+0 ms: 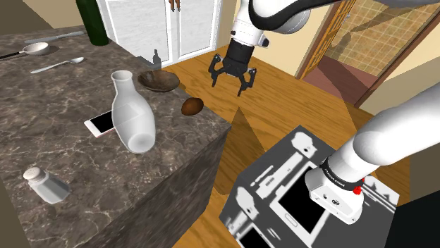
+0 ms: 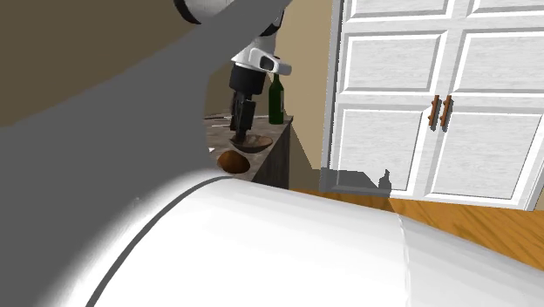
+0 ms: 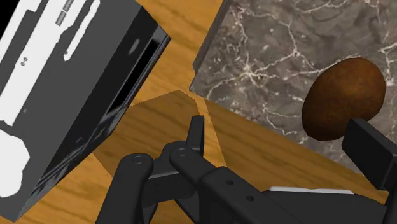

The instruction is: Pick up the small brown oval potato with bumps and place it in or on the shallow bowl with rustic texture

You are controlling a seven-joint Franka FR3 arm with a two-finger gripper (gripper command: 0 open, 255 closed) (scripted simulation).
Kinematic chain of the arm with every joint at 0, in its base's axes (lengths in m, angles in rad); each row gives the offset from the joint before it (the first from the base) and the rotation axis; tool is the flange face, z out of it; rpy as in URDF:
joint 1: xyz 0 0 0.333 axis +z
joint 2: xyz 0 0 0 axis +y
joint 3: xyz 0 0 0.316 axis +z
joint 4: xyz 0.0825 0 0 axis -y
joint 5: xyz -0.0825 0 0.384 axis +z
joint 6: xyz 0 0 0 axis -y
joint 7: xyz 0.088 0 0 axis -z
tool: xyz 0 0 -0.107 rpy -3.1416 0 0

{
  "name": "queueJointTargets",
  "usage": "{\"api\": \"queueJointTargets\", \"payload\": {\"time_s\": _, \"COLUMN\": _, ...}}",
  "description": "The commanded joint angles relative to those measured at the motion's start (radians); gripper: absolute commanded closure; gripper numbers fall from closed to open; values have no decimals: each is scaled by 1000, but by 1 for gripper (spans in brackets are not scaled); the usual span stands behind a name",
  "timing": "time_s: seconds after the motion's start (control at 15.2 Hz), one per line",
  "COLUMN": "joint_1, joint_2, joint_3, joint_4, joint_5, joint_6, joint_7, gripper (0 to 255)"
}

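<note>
potato (image 1: 192, 106), brown and oval, lies on the dark marble desk (image 1: 84, 162) close to the desk's corner. in the shoulder view it is at about 4 o'clock from the shallow brown bowl (image 1: 158, 81), near it but not touching. the tool (image 1: 229, 83) hangs at about 2 o'clock from the potato there, over the wood floor (image 1: 282, 98) just off the desk's edge. its two black fingers are spread apart with nothing between them. in the wrist view the potato shows on the marble just behind one finger (image 3: 369, 149), and the black-and-white stand (image 3: 63, 95) lies past the other finger across a strip of floor.

a white vase (image 1: 130, 113) stands at 9 o'clock from the potato, with a phone (image 1: 101, 124) lying flat at the vase's 8 o'clock. a small white shaker (image 1: 44, 183) stands at the vase's 7 o'clock. two spoons (image 1: 56, 66) lie at 9 to 10 o'clock from the bowl, and a dark green bottle (image 1: 92, 21) stands at its 11 o'clock. in the second exterior view the potato sits at 6 o'clock from the tool, with white panelled doors (image 2: 436, 105) at 3 o'clock.
</note>
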Motion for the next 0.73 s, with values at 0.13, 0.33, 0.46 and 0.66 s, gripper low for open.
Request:
{"api": "queueJointTargets", "payload": {"time_s": 0.13, "joint_1": -17, "joint_2": 162, "joint_3": 48, "joint_4": 65, "joint_5": -28, "joint_6": 120, "joint_7": 193, "gripper": 0}}
{"api": "queueJointTargets", "payload": {"time_s": 0.33, "joint_1": -19, "joint_2": 288, "joint_3": 59, "joint_4": 128, "joint_5": -73, "joint_6": 195, "joint_7": 336, "gripper": 0}}
{"api": "queueJointTargets", "payload": {"time_s": 0.46, "joint_1": -12, "joint_2": 371, "joint_3": 55, "joint_4": 173, "joint_5": -107, "joint_6": 239, "joint_7": 430, "gripper": 0}}
{"api": "queueJointTargets", "payload": {"time_s": 0.66, "joint_1": 2, "joint_2": 422, "joint_3": 48, "joint_4": 187, "joint_5": -126, "joint_6": 280, "joint_7": 471, "gripper": 0}}
